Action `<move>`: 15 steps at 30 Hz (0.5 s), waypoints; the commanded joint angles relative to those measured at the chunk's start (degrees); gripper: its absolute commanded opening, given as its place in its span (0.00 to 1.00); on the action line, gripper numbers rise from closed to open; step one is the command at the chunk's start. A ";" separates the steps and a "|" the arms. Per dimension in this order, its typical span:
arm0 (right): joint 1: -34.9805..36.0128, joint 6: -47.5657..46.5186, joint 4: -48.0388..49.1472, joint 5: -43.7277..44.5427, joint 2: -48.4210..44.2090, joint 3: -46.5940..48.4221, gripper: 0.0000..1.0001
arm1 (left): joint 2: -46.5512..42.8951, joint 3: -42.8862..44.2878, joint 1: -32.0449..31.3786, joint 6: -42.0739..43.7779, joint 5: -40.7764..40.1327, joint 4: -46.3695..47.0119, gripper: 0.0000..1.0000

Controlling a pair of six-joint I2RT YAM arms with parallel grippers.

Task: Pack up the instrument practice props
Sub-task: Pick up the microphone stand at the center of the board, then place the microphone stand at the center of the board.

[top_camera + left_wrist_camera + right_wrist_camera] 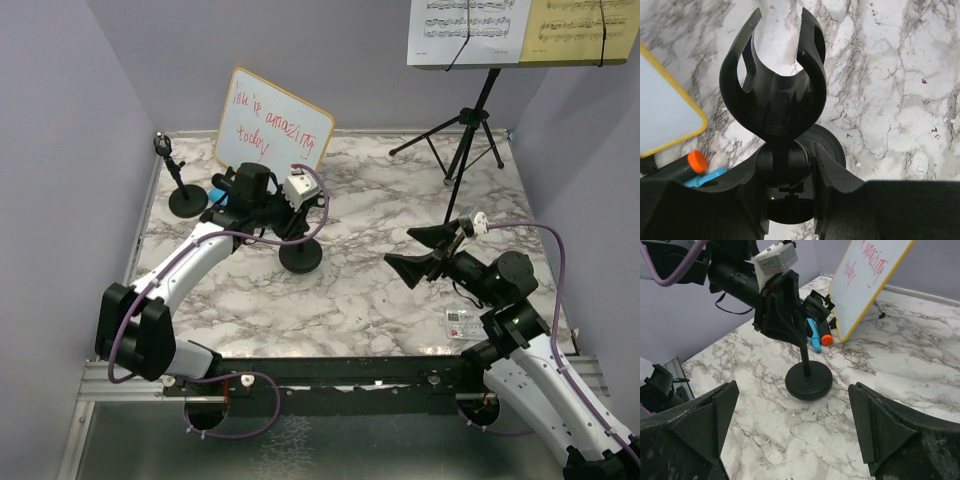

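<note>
A black mic holder point(301, 257) stands on its round base mid-table. My left gripper point(288, 222) is shut on the joint under its forked clip point(774, 85); a finger point(832, 170) presses each side. My right gripper point(400, 246) hangs open to the right of that holder point(809, 380), apart from it. Another mic holder point(187, 200) stands at the back left. A blue microphone point(815, 337) and a black one with an orange end lie by the whiteboard. White sheet music point(468, 30) and yellow sheet music point(585, 30) rest on the tall tripod music desk point(470, 120) at the back right.
A yellow-framed whiteboard point(272, 130) with red writing leans at the back, just behind the left gripper. A small printed packet lies near the front right edge by the right arm. Purple walls close in the table on three sides.
</note>
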 commanded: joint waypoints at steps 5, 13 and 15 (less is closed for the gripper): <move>-0.11 0.38 0.71 -1.30 -0.81 -0.43 1.00 | -14.43 -6.18 6.63 -10.93 -17.62 -1.44 0.00; -0.08 1.00 2.05 -2.99 -0.57 -0.96 1.00 | -19.69 -9.44 13.01 -16.73 -44.86 1.83 0.00; -0.12 1.02 1.92 -2.83 -1.09 -1.12 1.00 | -18.49 -9.61 15.05 -18.30 -51.87 3.36 0.00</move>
